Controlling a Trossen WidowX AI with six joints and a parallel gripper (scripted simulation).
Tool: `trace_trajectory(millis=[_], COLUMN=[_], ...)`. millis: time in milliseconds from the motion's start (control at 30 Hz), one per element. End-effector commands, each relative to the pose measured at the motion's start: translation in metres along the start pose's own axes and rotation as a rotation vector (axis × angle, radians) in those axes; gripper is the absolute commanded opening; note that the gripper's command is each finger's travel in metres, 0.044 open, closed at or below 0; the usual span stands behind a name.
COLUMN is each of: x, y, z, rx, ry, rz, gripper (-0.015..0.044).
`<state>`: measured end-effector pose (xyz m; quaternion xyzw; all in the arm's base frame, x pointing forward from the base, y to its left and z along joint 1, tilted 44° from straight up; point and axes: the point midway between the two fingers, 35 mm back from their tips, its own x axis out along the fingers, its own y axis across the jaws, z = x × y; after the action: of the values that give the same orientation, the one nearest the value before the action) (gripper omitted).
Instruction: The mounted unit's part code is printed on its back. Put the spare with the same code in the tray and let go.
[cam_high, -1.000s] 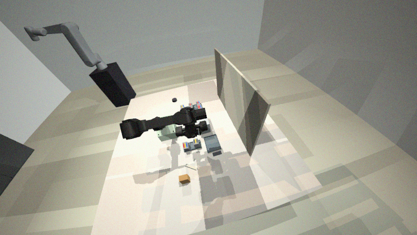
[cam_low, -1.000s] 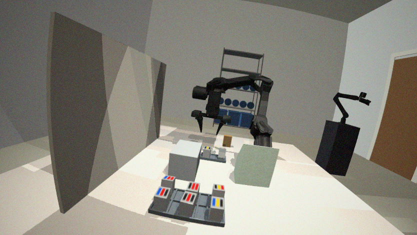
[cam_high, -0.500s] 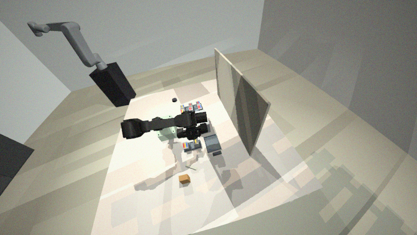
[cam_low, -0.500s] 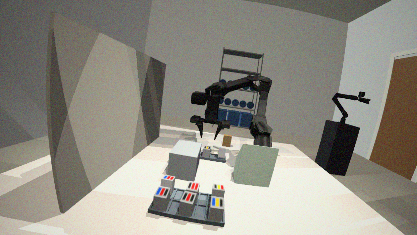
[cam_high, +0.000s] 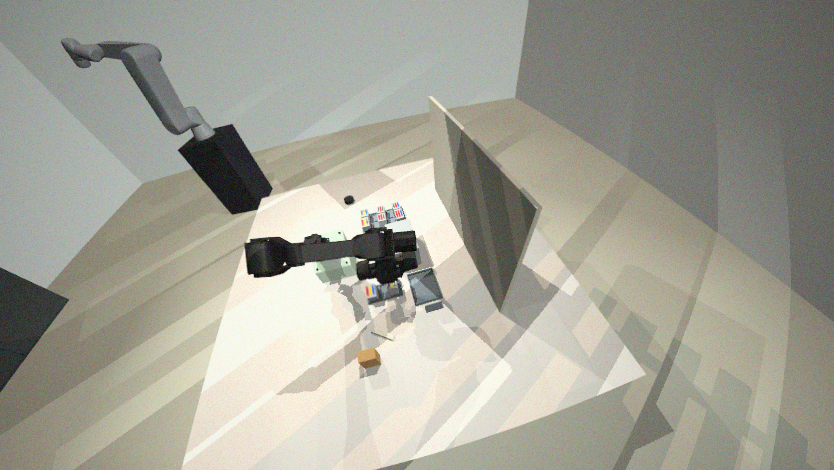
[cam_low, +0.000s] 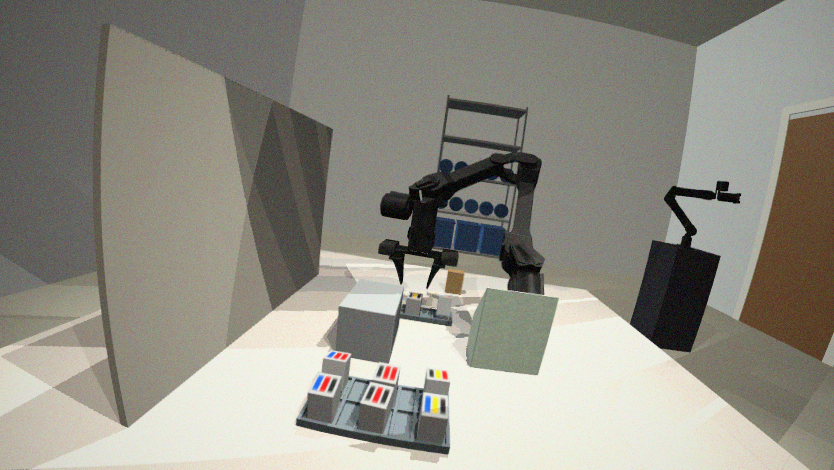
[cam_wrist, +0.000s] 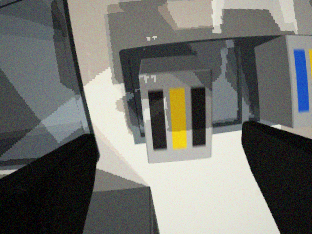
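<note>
My gripper is open and empty. It is above a grey block with black, yellow and black stripes, which shows between the fingertips in the wrist view. The block stands in a small dark rack. A second block with blue and yellow stripes stands at the rack's other end. The dark tray lies beside the rack. The light grey box shows no code in these views.
A larger rack holds several striped blocks. A green box stands near the arm's base. A tall panel stands beyond the tray. An orange block lies farther off.
</note>
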<state>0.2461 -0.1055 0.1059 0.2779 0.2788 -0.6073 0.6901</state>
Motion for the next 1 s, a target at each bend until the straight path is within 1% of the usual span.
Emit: trace_trajectory(millis=[0, 967], x=[0.009, 0.055], y=[-0.001, -0.005], z=[-0.002, -0.001], rx=[-0.008, -0.009], ry=[0.005, -0.002], rz=[-0.004, -0.004], gripper=[0.0300, 0.0300])
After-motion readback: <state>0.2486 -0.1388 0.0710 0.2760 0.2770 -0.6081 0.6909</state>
